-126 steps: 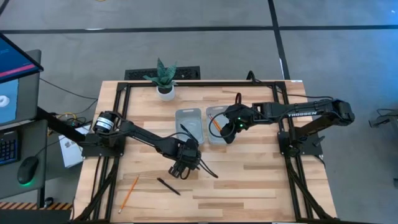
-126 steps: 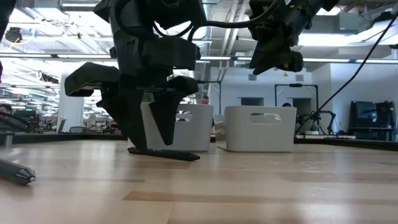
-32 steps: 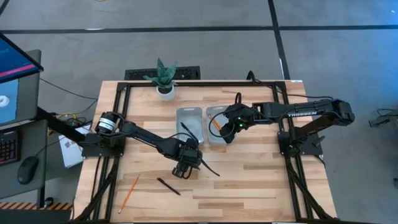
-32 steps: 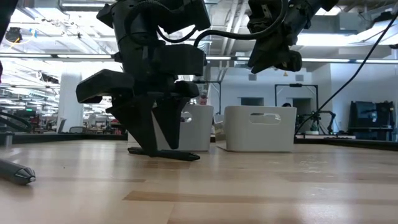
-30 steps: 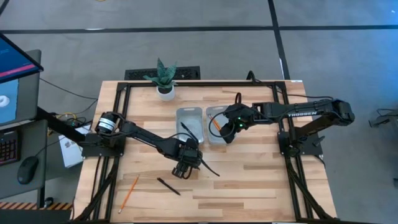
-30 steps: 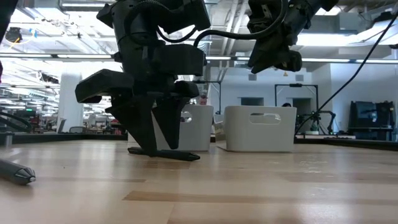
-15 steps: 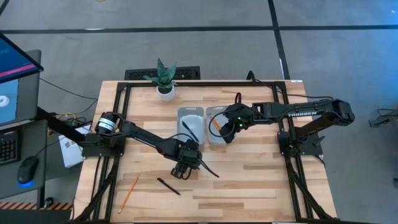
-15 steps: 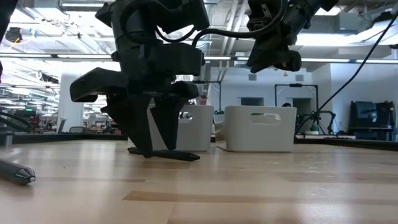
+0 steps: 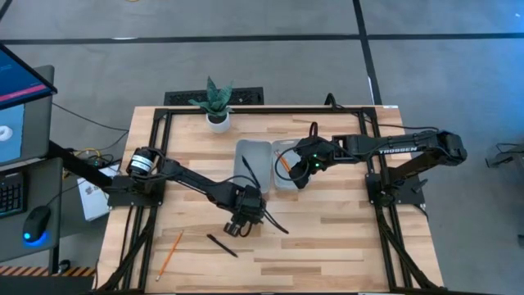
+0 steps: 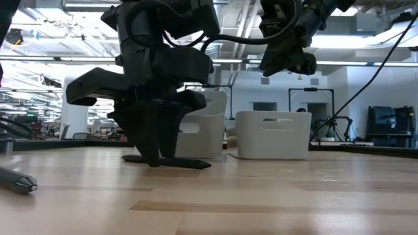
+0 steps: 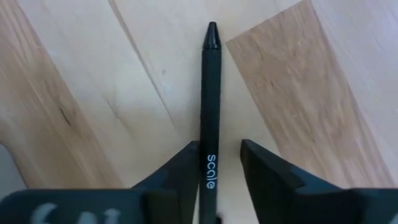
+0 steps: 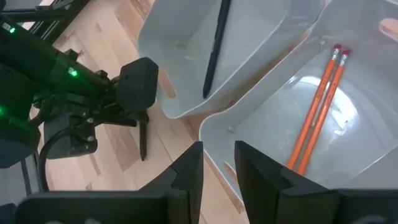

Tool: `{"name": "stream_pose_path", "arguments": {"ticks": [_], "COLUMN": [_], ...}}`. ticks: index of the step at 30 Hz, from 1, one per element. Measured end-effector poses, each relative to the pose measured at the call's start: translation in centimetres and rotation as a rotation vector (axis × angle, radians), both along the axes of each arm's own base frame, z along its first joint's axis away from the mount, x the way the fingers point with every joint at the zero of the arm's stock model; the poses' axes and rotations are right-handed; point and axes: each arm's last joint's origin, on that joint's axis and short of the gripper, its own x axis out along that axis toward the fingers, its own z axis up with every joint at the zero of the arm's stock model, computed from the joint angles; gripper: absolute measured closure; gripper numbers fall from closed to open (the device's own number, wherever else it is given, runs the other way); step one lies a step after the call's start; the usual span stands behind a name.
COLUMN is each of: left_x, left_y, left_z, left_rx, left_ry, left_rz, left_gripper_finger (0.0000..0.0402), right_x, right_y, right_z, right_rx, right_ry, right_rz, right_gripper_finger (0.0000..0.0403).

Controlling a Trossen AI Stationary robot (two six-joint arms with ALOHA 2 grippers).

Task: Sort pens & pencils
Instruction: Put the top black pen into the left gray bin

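Far left near the front edge: an orange pencil [image 9: 169,252], then a loose pen [image 9: 221,244]. At mid-table, left gripper [image 9: 240,223] down over another pen [image 11: 209,118], fingers [image 11: 177,177] spread either side, shaft running lengthwise between them. Rightward: pen bin [image 9: 254,164], pencil bin [image 12: 348,106], right gripper [image 9: 300,175] hovering above, slightly parted, empty.

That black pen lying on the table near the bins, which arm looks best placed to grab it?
The left. Its gripper is open around the pen, while the right gripper hovers over the pencil bin.
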Motion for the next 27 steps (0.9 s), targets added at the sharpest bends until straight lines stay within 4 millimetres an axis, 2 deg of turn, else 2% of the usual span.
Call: {"name": "stream_pose_path", "arguments": {"ticks": [13,27], "left_x": [0.04,0.17], "left_y": [0.05,0.07], "left_z": [0.0,0.21], "left_rx": [0.012,0.013], "left_ry": [-0.005,-0.001], "left_rz": [0.004,0.015], "left_gripper_finger": [0.0368,0.0375], "right_x": [0.0,0.0], "right_y": [0.0,0.0], "right_z": [0.0,0.0], "right_rx": [0.0,0.0], "right_ry": [0.0,0.0], "right_rz": [0.0,0.0], "right_gripper_finger": [0.029,0.029]}}
